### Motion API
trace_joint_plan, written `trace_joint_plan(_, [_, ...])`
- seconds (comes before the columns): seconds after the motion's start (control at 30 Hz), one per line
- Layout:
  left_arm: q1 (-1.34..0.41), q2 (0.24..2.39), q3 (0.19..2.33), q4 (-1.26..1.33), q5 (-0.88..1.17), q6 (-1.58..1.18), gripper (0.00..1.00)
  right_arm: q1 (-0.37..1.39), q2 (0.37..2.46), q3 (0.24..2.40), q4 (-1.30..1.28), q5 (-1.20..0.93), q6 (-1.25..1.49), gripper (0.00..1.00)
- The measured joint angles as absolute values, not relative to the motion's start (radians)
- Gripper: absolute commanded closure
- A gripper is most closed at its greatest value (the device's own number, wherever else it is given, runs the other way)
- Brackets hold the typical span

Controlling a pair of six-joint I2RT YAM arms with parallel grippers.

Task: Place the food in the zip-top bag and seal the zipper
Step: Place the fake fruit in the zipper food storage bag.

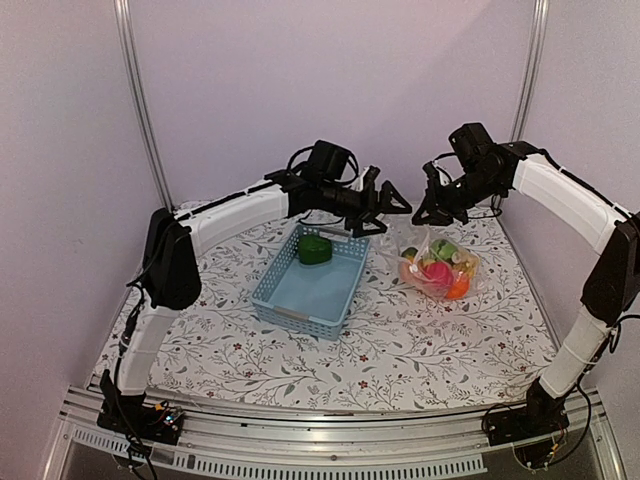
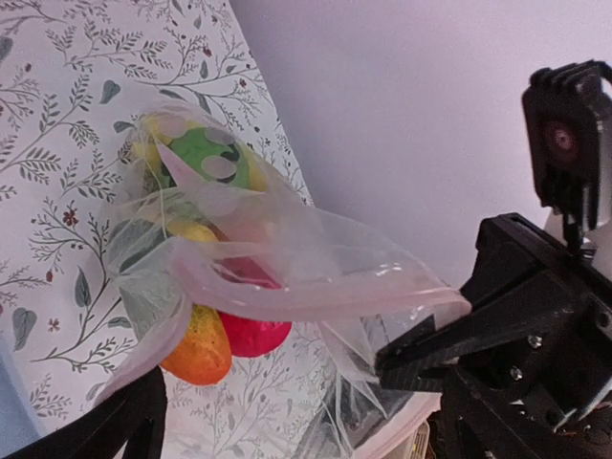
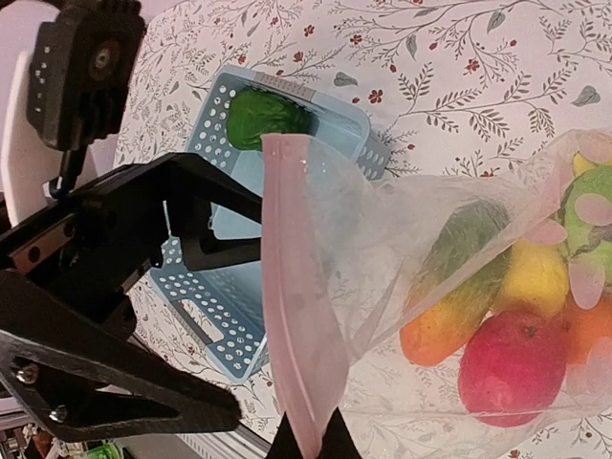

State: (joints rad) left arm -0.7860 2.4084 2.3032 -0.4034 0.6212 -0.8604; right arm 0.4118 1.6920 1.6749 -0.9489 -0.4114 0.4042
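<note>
The clear zip-top bag (image 1: 432,243) hangs over the table right of centre, its bottom resting on the cloth. Inside lies food: a red apple (image 3: 512,368), a green-orange mango (image 3: 459,287), a striped green melon (image 2: 206,158) and yellow and orange pieces. My right gripper (image 3: 311,442) is shut on the pinkish zipper (image 3: 296,325) and holds that edge up. My left gripper (image 1: 392,196) stands open just left of the bag, touching nothing. A green pepper (image 1: 315,248) lies in the basket.
The blue-grey lattice basket (image 1: 300,300) sits mid-table under the left arm. In the right wrist view the left gripper's black fingers (image 3: 143,392) spread wide above it. A floral cloth (image 1: 420,350) covers the table, with purple walls behind.
</note>
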Motion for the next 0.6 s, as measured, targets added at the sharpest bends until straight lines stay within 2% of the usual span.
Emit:
trace_joint_plan(0.23, [-0.725,2.182,2.156,-0.376,0.635,-0.780,0.00,0.390,1.698,1.678,-0.949,-0.429,0.403,1.00])
trace_joint_plan(0.4, [-0.710,2.017,2.153,-0.453,0.508,-0.607,0.00,0.369,1.698,1.678,-0.949,-0.430,0.400,1.00])
trace_joint_plan(0.5, [-0.750,1.917,2.146,-0.547,0.207,-0.487,0.00,0.361,1.698,1.678,-0.949,-0.430,0.399,1.00])
trace_joint_plan(0.6, [-0.797,1.787,2.010,-0.541,-0.106,-0.396,0.00,0.357,1.698,1.678,-0.950,-0.430,0.396,1.00])
